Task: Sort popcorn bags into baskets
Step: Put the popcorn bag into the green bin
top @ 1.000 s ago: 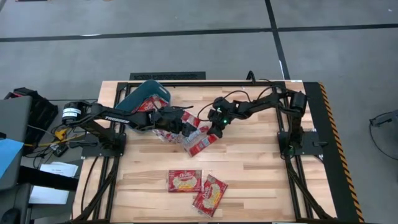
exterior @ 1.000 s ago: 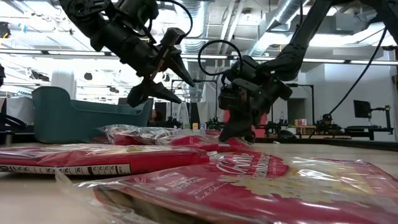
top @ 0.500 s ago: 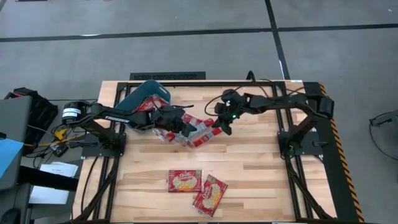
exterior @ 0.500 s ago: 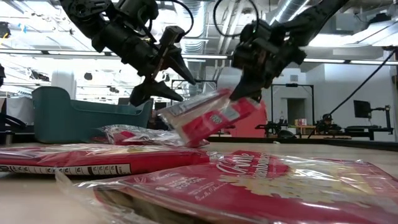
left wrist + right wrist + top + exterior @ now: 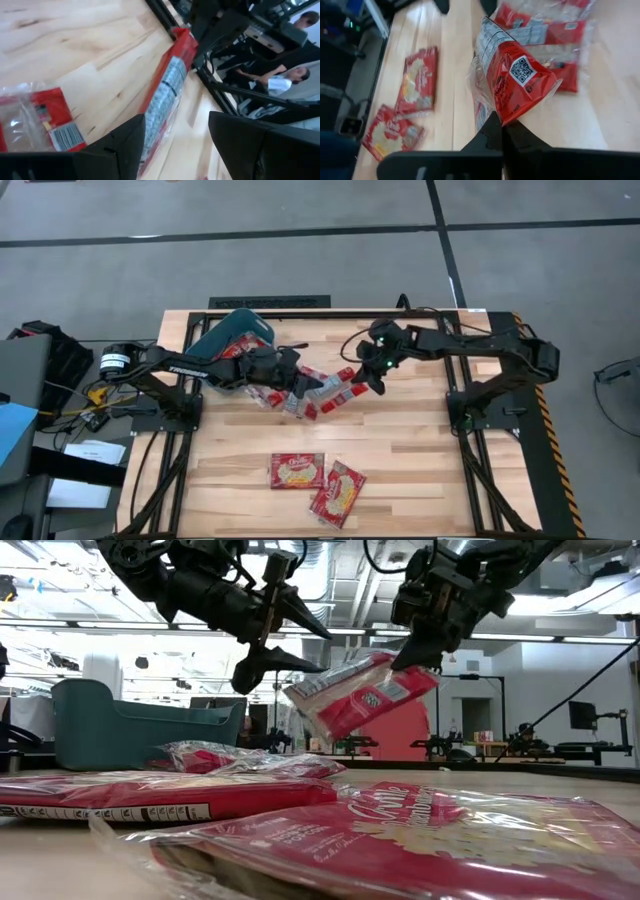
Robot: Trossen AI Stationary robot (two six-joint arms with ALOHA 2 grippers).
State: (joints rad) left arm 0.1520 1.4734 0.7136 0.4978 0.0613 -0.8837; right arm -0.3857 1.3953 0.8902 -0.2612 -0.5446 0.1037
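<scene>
**High view: right tool carries one packet in mid-air, left tool spread beside it**

High view: right tool [image 5: 362, 378] is pinched on one corner of a red popcorn bag [image 5: 330, 391], which hangs clear of the table [image 5: 420, 460]. Low view confirms it: the bag [image 5: 358, 698] is off the wood, tilted, its long axis sloping down and away from the clamping fingers toward the left arm.

Left tool [image 5: 296, 385] hovers just beside the bag's free lower end, fingers wide apart and holding nothing. In its wrist view the bag [image 5: 167, 92] lies edge-on, running between the two dark fingers.

Teal bin [image 5: 228, 340] sits at the far-left part of the table, beyond the left arm, with loose bags piled [image 5: 262, 392] between it and the tools. Two more packets [image 5: 318, 482] lie flat near the front edge.

Judgement: the bin lies left of the held bag, so the left arm is nearer; a hand-over looks likely.
</scene>
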